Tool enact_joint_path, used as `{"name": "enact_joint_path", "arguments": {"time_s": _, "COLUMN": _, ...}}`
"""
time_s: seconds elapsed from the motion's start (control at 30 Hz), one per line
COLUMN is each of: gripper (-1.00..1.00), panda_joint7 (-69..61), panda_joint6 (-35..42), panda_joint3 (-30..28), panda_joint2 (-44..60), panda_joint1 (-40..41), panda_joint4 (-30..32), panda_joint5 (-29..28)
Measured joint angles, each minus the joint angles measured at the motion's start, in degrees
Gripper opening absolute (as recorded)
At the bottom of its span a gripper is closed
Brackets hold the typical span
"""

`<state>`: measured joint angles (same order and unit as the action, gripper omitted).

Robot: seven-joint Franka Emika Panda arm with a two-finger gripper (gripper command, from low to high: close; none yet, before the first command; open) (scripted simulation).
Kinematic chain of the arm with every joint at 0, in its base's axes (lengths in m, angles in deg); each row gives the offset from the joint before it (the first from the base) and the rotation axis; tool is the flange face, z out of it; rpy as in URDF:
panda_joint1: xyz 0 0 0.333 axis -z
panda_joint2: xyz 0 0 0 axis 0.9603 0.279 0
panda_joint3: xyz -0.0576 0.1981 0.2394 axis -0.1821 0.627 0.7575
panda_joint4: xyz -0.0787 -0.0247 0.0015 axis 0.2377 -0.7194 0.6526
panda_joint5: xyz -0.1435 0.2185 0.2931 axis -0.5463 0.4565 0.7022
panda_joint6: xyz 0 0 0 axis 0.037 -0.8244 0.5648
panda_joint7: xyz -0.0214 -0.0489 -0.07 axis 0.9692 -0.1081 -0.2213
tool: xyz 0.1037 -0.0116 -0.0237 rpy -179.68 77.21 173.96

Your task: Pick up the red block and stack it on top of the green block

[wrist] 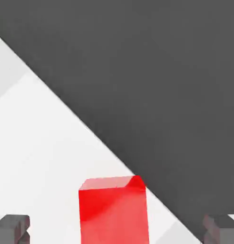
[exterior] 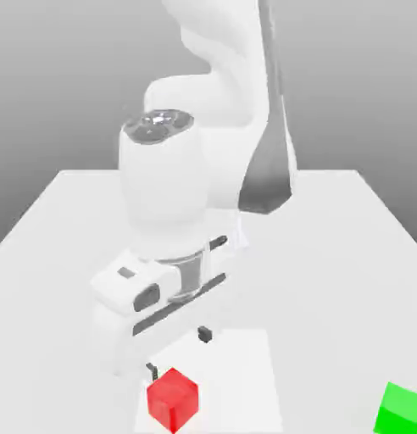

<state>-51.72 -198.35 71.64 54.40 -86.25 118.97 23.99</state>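
On the pale table (exterior: 330,297), both blocks sit outside any containerOn the white table (exterior: 330,297), red block (exterior: 173,400) and green block (exterior: 400,410) sit apart

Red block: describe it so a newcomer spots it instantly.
On the white table, find the brighter square patch below the gripper. The red block sits there, near the exterior view's bottom edge; the only other block is green.

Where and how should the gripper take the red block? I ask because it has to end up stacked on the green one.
Best from above, I judge: the open gripper could come down over the red block and close on two opposite upright sides. Its faces are flat, it sits level, and its width fits between the fingertips.
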Motion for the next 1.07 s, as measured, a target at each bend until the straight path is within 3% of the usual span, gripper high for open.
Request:
{"name": "enact_joint_path", "arguments": {"time_s": 0.1, "gripper": 0.0, "panda_joint7": -2.81, "panda_joint6": -4.59, "panda_joint3": 3.04, "panda_joint2": 5.82, "panda_joint1": 2.41, "panda_joint4": -0.87, "panda_joint5": 3.17}}
{"name": "enact_joint_path", "arguments": {"time_s": 0.13, "gripper": -1.0, "panda_joint7": -3.69, "panda_joint6": -6.07, "panda_joint3": 4.25, "panda_joint2": 7.7, "panda_joint1": 3.4, "panda_joint4": -1.18, "panda_joint5": 4.3}}
{"name": "enact_joint_path", "arguments": {"time_s": 0.37, "gripper": -1.0, "panda_joint7": -3.84, "panda_joint6": -6.27, "panda_joint3": 4.55, "panda_joint2": 8.1, "panda_joint1": 3.66, "panda_joint4": -1.25, "panda_joint5": 4.46}}
{"name": "enact_joint_path", "arguments": {"time_s": 0.53, "gripper": -1.0, "panda_joint7": 0.51, "panda_joint6": 0.42, "panda_joint3": 0.95, "panda_joint2": -0.34, "panda_joint1": 1.16, "panda_joint4": 0.24, "panda_joint5": -1.42}}
{"name": "enact_joint_path", "arguments": {"time_s": 0.8, "gripper": -1.0, "panda_joint7": 5.89, "panda_joint6": 7.6, "panda_joint3": 9.96, "panda_joint2": -0.09, "panda_joint1": -10.96, "panda_joint4": -7.56, "panda_joint5": -6.68}}
{"name": "enact_joint_path", "arguments": {"time_s": 0.93, "gripper": -1.0, "panda_joint7": 7.28, "panda_joint6": 5.08, "panda_joint3": 14.31, "panda_joint2": 7.91, "panda_joint1": -16.5, "panda_joint4": -13.26, "panda_joint5": -8.19}}
{"name": "enact_joint_path", "arguments": {"time_s": 0.97, "gripper": 1.0, "panda_joint7": 7.42, "panda_joint6": 4.25, "panda_joint3": 14.73, "panda_joint2": 9.49, "panda_joint1": -17.13, "panda_joint4": -14.04, "panda_joint5": -8.36}}
{"name": "enact_joint_path", "arguments": {"time_s": 1.07, "gripper": 1.0, "panda_joint7": 7.42, "panda_joint6": 4.25, "panda_joint3": 14.73, "panda_joint2": 9.49, "panda_joint1": -17.13, "panda_joint4": -14.04, "panda_joint5": -8.36}}
